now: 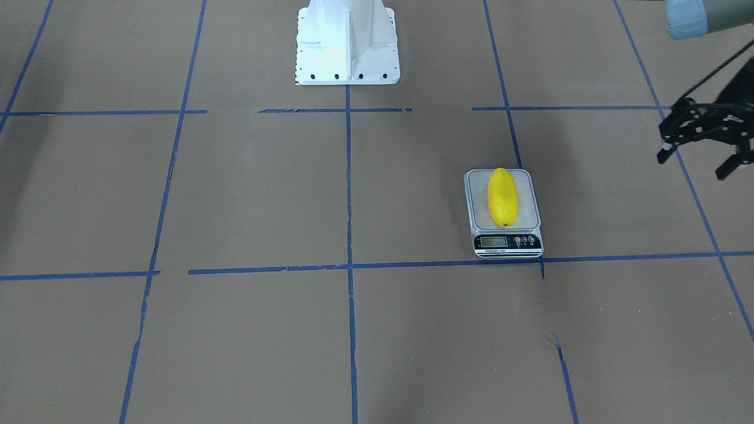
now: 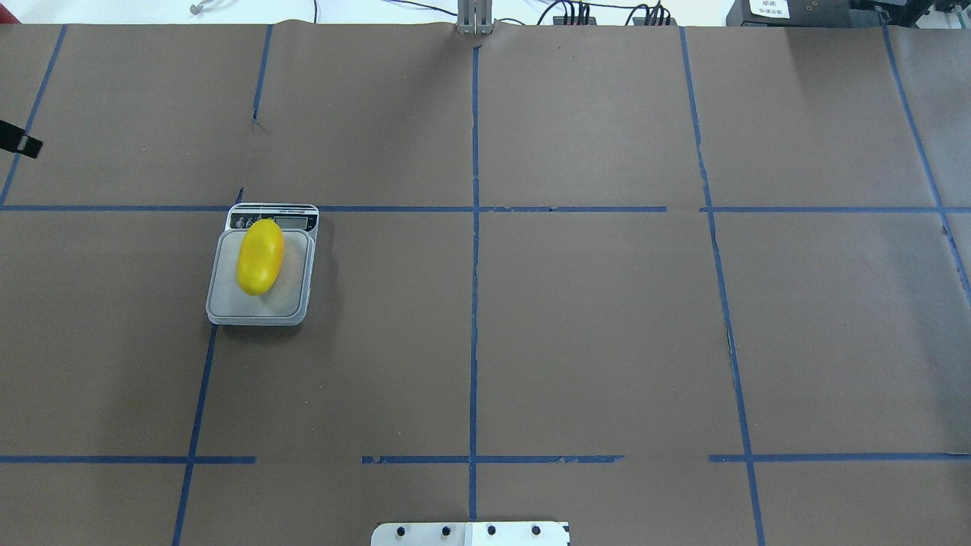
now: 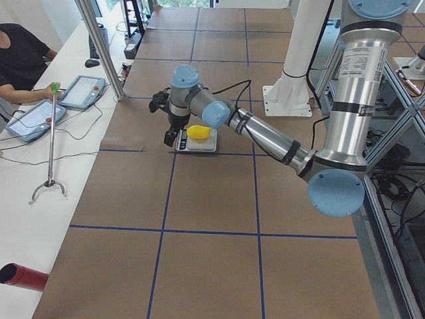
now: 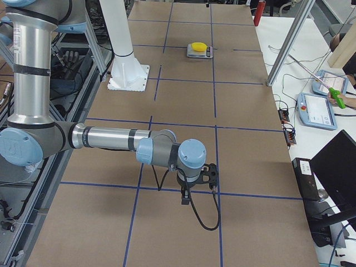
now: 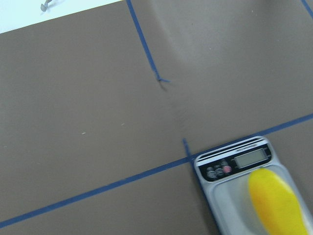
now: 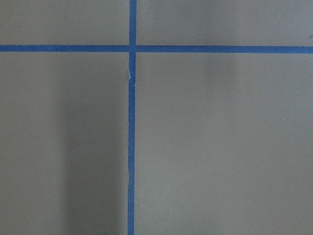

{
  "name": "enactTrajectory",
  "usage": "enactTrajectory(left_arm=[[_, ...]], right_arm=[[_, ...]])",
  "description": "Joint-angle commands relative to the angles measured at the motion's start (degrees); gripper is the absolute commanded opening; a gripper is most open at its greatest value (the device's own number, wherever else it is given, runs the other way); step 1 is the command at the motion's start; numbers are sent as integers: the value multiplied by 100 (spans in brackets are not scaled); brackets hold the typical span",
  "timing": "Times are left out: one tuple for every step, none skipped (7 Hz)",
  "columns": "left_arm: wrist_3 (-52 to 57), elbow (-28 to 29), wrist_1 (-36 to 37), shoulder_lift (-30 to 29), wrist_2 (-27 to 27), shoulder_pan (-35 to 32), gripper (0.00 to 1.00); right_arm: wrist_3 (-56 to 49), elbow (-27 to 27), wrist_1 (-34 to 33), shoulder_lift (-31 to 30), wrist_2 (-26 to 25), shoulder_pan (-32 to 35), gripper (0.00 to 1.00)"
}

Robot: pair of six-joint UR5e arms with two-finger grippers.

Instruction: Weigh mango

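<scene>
While the small, smooth, bright-yellow oval mango (image 1: 502,197) lies on the flat grey digital scale (image 1: 529,206), the nearer left gripper (image 1: 698,160) (2 jaws spread, empty) hangs well apart, mango to its right.

Yellow mango (image 1: 502,197) flat atop the scale (image 1: 530,203)

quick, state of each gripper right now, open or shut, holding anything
left gripper: open, empty; the mango lies on the scale.
right gripper: open, empty.
</scene>
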Motion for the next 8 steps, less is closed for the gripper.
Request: enactTrajectory(left_arm=[[1298,807,-12,664,-338,-925,100],[1478,1000,-30,1077,-347,-1216,100],[1505,1002,-91,1212,-330,-1262,100],[1488,1002,-31,1222,-312,-1315,100],[1488,1019,22,1248,-303,-1316,100],[1488,1020,40,1387,-321,-1324,100],[1488,1063,40,1423,-312,-1377,100],[1479,1090,40,1433,-303,-1447,100]], right_arm=[[0,4,0,0,0,0,100],[-9,-5,0,0,0,0,100],[0,4,0,0,0,0,100],[0,4,0,0,0,0,100],[0,4,0,0,0,0,100],[-9,4,0,0,0,0,100],[-9,-5,0,0,0,0,100],[0,4,0,0,0,0,100]])
